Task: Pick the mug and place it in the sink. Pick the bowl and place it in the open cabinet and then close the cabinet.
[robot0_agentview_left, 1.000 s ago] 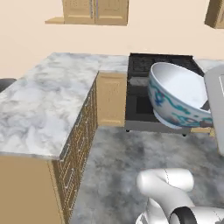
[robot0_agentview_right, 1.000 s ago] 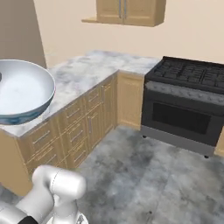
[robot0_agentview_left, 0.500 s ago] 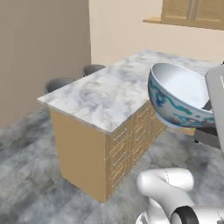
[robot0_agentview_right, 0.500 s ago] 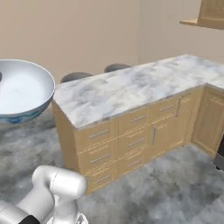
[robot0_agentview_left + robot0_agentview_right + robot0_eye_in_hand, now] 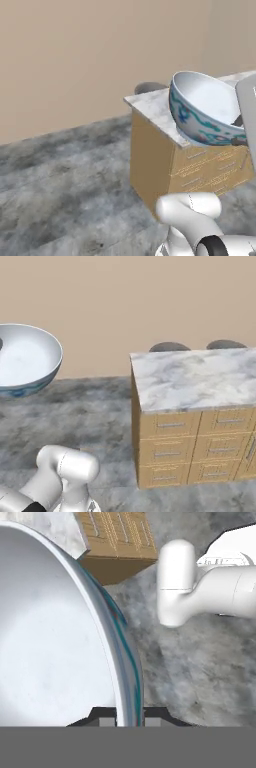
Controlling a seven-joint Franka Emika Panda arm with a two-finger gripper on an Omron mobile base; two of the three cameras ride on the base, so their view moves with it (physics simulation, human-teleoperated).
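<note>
The light was even and soft, without glare or hard shadows. All 3 rendered views looked slightly blurred and coarse, mottled floor [image 5: 60, 170] texture smeared.

White floral bowl [image 5: 207, 110], tilted, held aloft

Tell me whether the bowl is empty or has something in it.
Empty. The bowl shows a bare white inside in both base views and the hand view; the claw pinches its rim and carries it in the air.
</note>
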